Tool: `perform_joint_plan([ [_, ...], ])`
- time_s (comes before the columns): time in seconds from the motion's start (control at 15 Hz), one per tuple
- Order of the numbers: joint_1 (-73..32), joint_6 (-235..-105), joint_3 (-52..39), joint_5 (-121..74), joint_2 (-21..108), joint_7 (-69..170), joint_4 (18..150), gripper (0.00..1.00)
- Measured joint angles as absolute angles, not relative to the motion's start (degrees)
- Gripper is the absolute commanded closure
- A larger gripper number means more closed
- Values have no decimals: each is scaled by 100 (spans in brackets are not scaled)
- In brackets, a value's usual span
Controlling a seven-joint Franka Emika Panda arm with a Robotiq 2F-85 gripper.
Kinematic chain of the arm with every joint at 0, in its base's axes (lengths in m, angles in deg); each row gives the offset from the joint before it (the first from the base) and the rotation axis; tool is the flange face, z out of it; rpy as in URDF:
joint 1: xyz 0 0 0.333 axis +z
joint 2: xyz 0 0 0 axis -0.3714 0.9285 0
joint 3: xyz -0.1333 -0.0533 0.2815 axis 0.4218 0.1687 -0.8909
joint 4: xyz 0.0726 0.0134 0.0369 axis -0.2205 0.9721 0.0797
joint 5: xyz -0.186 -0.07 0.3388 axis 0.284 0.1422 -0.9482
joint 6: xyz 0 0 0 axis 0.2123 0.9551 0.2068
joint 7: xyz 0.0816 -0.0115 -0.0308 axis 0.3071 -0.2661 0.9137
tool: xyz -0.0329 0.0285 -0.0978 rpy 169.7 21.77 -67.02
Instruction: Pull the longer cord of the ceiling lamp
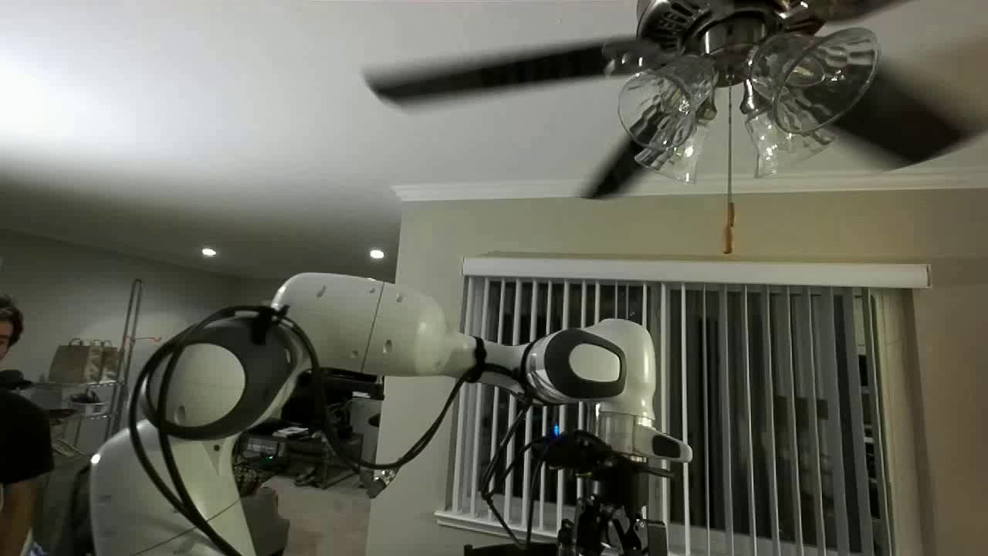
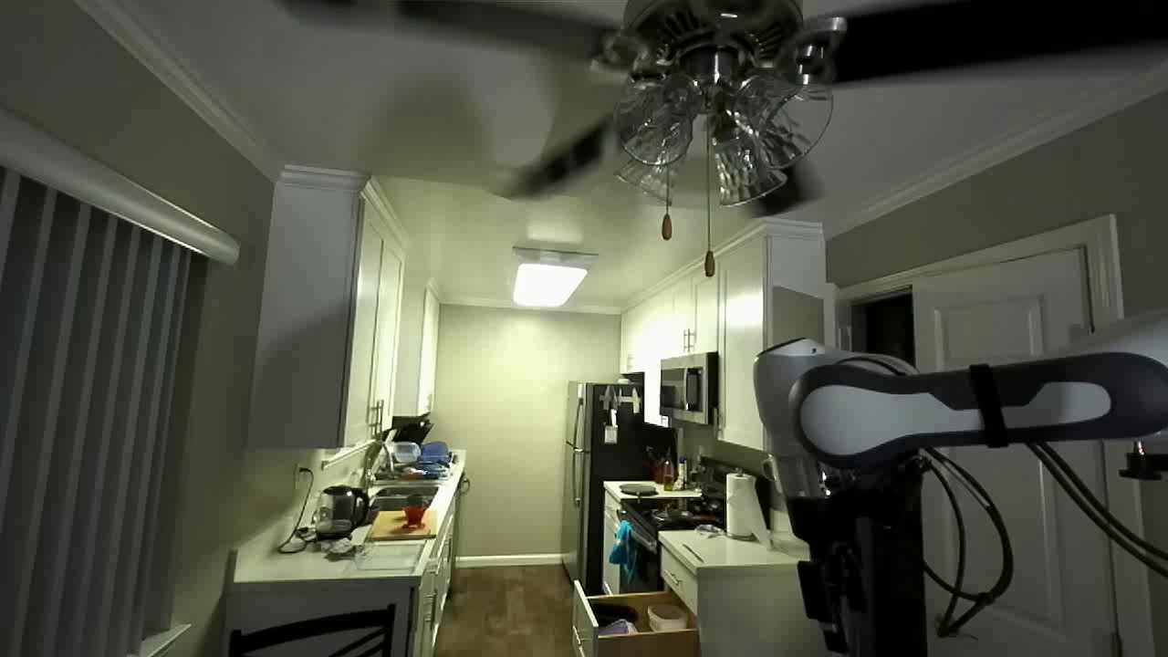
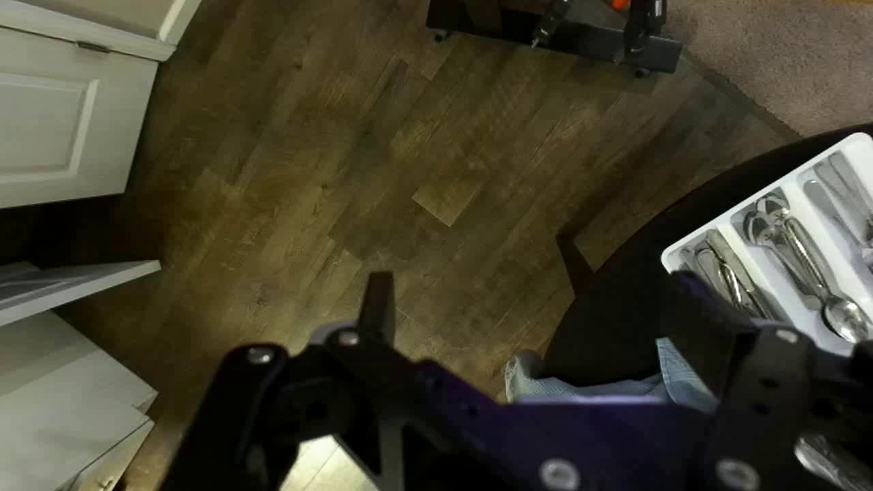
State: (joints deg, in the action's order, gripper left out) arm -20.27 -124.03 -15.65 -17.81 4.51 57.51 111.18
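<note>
The ceiling lamp (image 1: 729,46) hangs at the top of both exterior views (image 2: 716,73), with a shiny metal hub, dark blades blurred by motion and clear glass shades. The longer cord (image 2: 708,192) hangs straight down and ends in an orange-brown fob (image 2: 709,264). A shorter cord with its own fob (image 2: 667,226) hangs beside it. In an exterior view the longer cord (image 1: 729,154) and the shorter one nearly overlap. My gripper (image 1: 614,537) points down, far below the cords and apart from them. In the wrist view my gripper (image 3: 537,303) is open, with nothing between its fingers.
Spinning fan blades (image 1: 494,73) sweep around the lamp. Window blinds (image 1: 695,401) stand behind the arm. Below are a dark round table (image 3: 614,327) with a white cutlery tray (image 3: 716,232) and wooden floor. A person (image 1: 19,432) stands at the far left.
</note>
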Motion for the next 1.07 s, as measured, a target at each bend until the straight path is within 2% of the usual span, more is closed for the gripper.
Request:
perform_joint_plan([
  [0.53, -1935, -12542, -1550, -1853, 385, 5751, 11022, 0],
  [1.07, -1597, -12783, -1973, -1295, -837, 5698, 9806, 0],
])
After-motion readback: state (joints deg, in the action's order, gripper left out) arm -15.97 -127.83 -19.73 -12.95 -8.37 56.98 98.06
